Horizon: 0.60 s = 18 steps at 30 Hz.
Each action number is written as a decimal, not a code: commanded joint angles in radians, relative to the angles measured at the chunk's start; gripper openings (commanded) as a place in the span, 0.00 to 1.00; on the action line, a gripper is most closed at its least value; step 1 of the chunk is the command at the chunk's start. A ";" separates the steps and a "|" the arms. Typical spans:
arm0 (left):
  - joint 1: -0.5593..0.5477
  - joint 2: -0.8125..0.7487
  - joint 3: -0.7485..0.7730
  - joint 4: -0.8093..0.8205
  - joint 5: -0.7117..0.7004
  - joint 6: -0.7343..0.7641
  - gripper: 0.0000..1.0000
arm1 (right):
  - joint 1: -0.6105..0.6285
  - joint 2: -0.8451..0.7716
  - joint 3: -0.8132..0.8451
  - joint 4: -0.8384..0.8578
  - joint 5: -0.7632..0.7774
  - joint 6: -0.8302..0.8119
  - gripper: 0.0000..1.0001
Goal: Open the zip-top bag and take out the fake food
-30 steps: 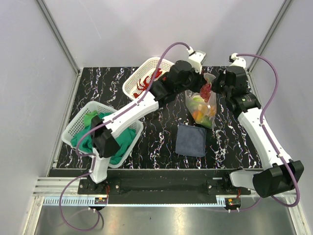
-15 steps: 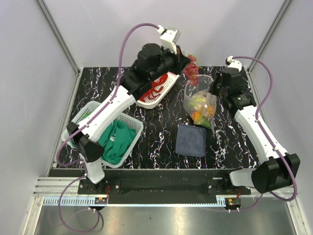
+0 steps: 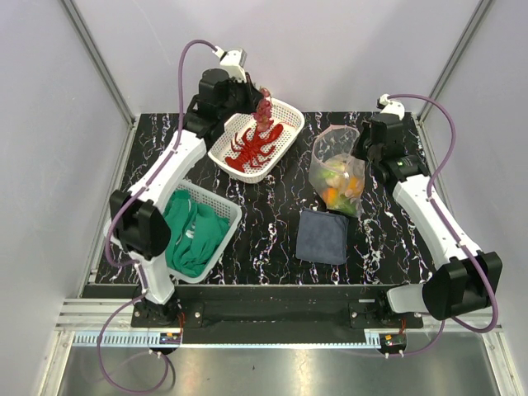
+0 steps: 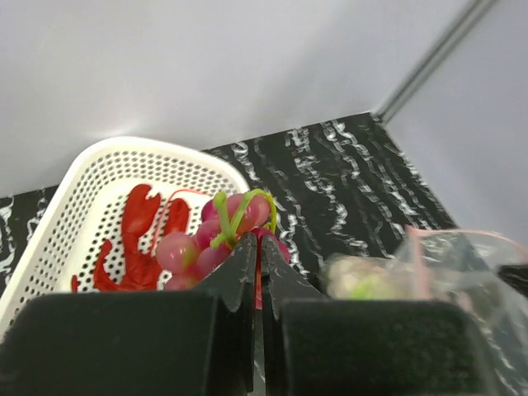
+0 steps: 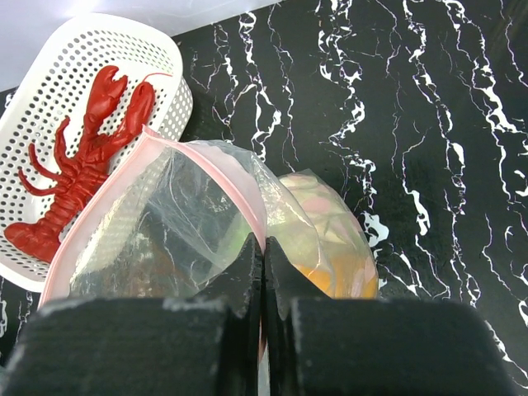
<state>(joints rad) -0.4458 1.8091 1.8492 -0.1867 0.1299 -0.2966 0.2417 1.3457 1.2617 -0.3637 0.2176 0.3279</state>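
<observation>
The clear zip-top bag (image 3: 338,169) stands open on the table, its pink zip rim (image 5: 206,177) held up. My right gripper (image 5: 262,247) is shut on that rim. Orange and green-yellow toys (image 5: 330,247) remain inside the bag. My left gripper (image 4: 257,247) is shut on a pink-red bunch of toy grapes (image 4: 219,235) with a green stem, held above the white oval basket (image 3: 285,111). The grapes also show in the top view (image 3: 264,111). A red lobster (image 3: 254,147) lies in that basket and shows in the right wrist view (image 5: 82,157).
A white square basket (image 3: 216,206) with a green cloth (image 3: 191,235) stands at the front left. A dark blue-grey folded cloth (image 3: 323,237) lies in front of the bag. White walls enclose the table on three sides.
My left gripper has lifted the grapes out of the bag and swung left to above the oval basket. The right gripper has stayed on the bag's rim.
</observation>
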 commanded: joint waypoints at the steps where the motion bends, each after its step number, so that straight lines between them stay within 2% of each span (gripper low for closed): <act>1: 0.047 0.084 0.001 0.098 0.039 -0.015 0.00 | -0.004 0.001 0.004 0.037 0.011 -0.018 0.00; 5: 0.079 0.182 -0.004 0.101 0.040 -0.027 0.01 | -0.004 -0.013 0.007 0.035 0.014 -0.029 0.00; 8: 0.087 0.225 -0.008 0.098 0.025 -0.026 0.19 | -0.004 -0.019 0.007 0.032 0.023 -0.042 0.00; 9: 0.087 0.231 -0.008 0.096 0.022 -0.023 0.35 | -0.004 -0.019 0.007 0.032 0.026 -0.041 0.00; 11: 0.087 0.225 -0.013 0.089 0.010 -0.019 0.46 | -0.004 -0.017 0.007 0.031 0.028 -0.041 0.00; 12: 0.087 0.217 -0.028 0.086 -0.001 -0.019 0.57 | -0.004 -0.016 0.005 0.031 0.026 -0.041 0.00; 13: 0.087 0.207 -0.036 0.082 -0.018 -0.019 0.63 | -0.004 -0.016 0.005 0.029 0.026 -0.043 0.00; 15: 0.085 0.161 -0.068 0.078 -0.016 -0.012 0.67 | -0.004 -0.013 0.005 0.028 0.029 -0.047 0.00; 18: 0.072 0.069 -0.114 0.058 0.003 -0.007 0.67 | -0.004 -0.010 0.005 0.022 0.016 -0.049 0.00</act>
<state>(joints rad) -0.3603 2.0468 1.7725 -0.1665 0.1261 -0.3183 0.2417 1.3518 1.2617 -0.3634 0.2192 0.2996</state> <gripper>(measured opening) 0.670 0.009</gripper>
